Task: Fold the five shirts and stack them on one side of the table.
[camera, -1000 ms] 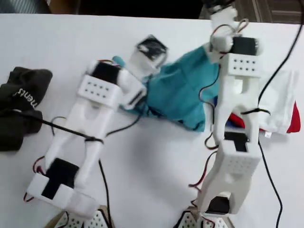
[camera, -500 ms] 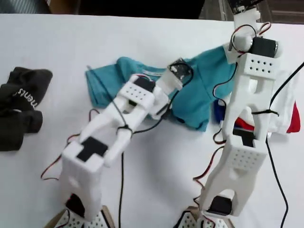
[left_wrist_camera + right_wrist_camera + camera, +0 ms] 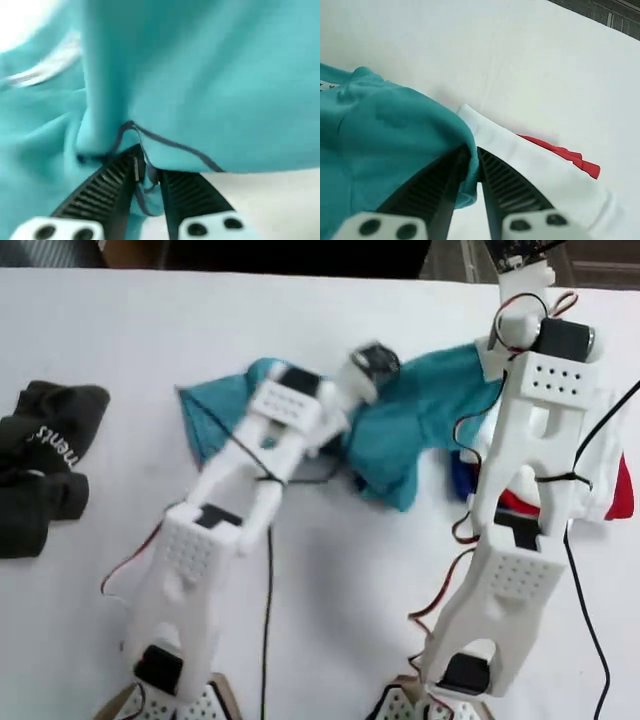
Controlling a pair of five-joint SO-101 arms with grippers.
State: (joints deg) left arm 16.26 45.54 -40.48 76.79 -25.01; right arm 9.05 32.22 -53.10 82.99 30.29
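Fingers (image 3: pixel 107 185) tip-deep in teal shirt (image 3: pixel 225 90)

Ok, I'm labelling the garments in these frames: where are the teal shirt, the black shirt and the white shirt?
teal shirt (image 3: pixel 400 440), high view, the bunched middle of the cloth
black shirt (image 3: pixel 45 455), high view, the middle of the crumpled heap
white shirt (image 3: pixel 560 175), right wrist view, its flat top face

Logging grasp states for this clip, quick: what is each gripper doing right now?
Left gripper: shut on the teal shirt, pinching its hem.
Right gripper: shut on the teal shirt, at its edge.
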